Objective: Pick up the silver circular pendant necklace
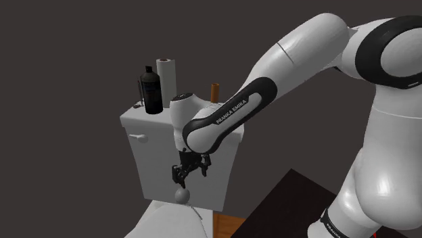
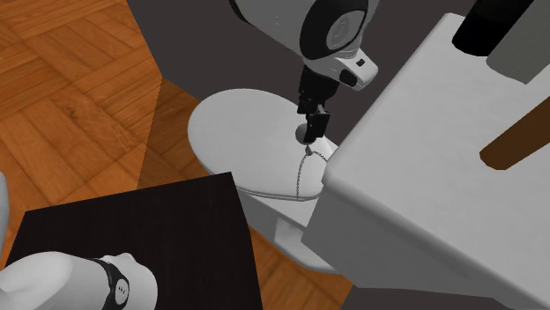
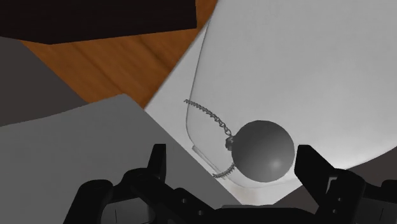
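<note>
The necklace's grey round pendant (image 3: 261, 153) lies on the white toilet lid (image 3: 305, 70), close to the tank, with its thin chain (image 3: 210, 114) trailing toward the lid's edge. My black gripper (image 3: 234, 165) hangs just above it, open. The pendant sits between the fingers, nearer one fingertip (image 3: 312, 167), and neither touches it. In the shoulder view the gripper (image 1: 187, 177) points down in front of the tank with the pendant (image 1: 181, 196) right below it. The second exterior view shows the gripper (image 2: 310, 119) over the pendant (image 2: 306, 134) and the chain (image 2: 304, 167) running across the lid (image 2: 238, 132).
The toilet tank (image 1: 152, 152) rises right behind the gripper. On its top stand a black bottle (image 1: 151, 89), a white roll (image 1: 166, 78) and a brown stick-like item (image 1: 215, 92). The dark stand top (image 2: 132, 229) is beside the bowl, over a wooden floor (image 2: 70, 97).
</note>
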